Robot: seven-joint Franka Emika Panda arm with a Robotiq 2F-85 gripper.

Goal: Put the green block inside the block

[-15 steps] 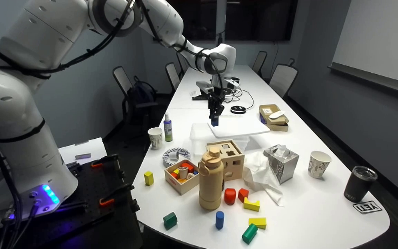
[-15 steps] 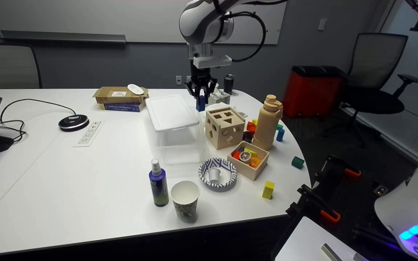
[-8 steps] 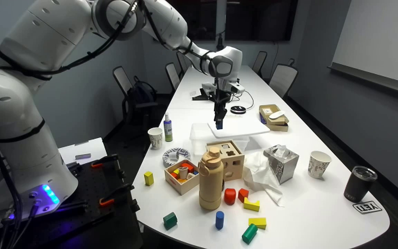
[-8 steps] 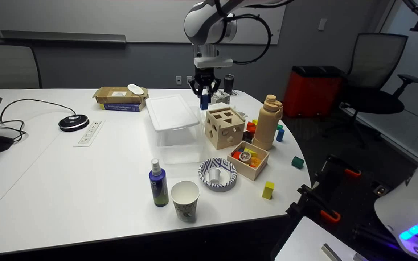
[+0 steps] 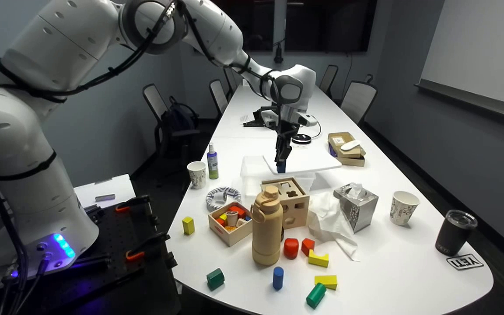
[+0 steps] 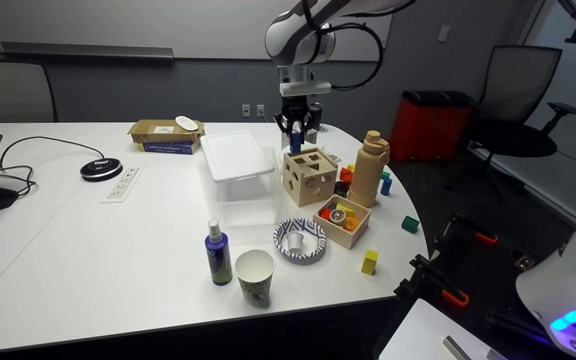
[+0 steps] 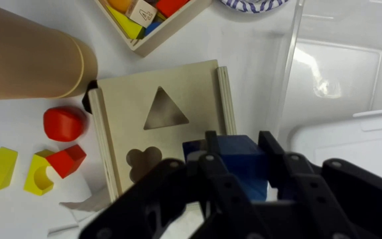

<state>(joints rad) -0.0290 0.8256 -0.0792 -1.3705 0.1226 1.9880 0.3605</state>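
Blue block (image 7: pixel 245 159): clasped by your gripper (image 7: pixel 239 139), drawn to its width, near the top of the wooden box (image 7: pixel 191 96); insertion, release outstanding. Green blocks (image 5: pixel 215 279): outside it.

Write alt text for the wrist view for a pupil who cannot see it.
The gripper holds a blue block that partly hides a wooden box, whose top shows a triangular hole and a clover-like hole. At left lie red blocks and yellow blocks; at right, a clear plastic tub.

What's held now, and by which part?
The gripper holds a blue block by opposite sides of its upper part; the lower part shows beneath.
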